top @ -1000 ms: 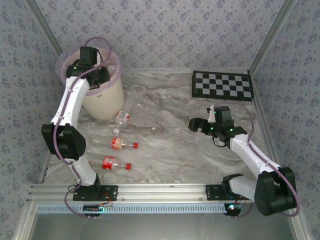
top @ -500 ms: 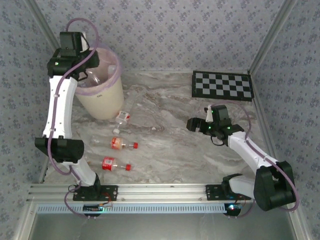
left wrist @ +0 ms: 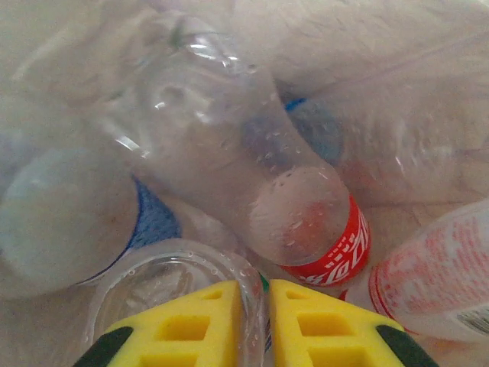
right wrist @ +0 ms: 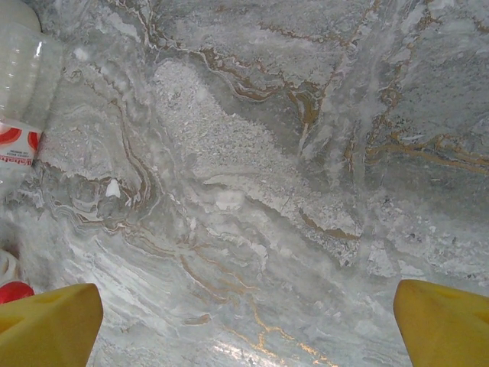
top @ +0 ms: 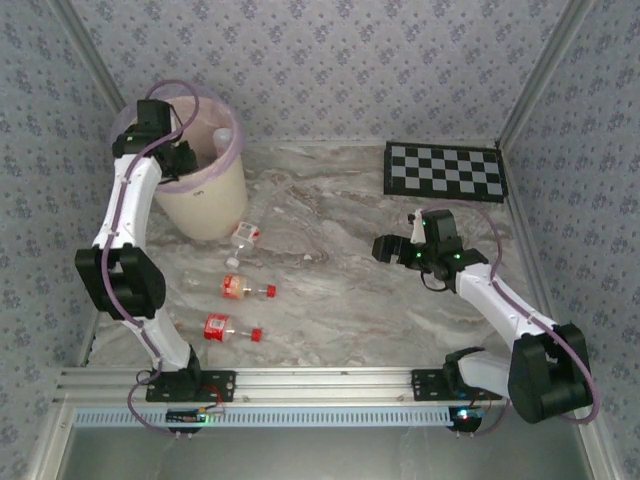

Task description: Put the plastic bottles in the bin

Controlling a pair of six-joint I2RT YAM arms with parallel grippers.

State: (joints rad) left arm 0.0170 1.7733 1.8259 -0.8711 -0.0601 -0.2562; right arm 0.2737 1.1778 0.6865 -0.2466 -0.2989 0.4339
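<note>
L claw (left wrist: 266, 302) moving slightly open among bottles (left wrist: 302, 218) inside bin (top: 210, 205); R claw (top: 393, 248) hovering spread wide over table (top: 330, 275) w/ 3 loose bottles (top: 245, 289)

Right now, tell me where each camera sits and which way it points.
Top external: above and behind the bases, looking down on the table, the bin and the checkerboard; both arms show whole.
Left wrist: at the bin's mouth, looking down on piled bottles; the slightly open left gripper at the bottom edge.
Right wrist: low over the table, facing down; the open right gripper, fingertips in the bottom corners.
Shared: top and right wrist both see the marble table and a red-labelled bottle lying on it.
</note>
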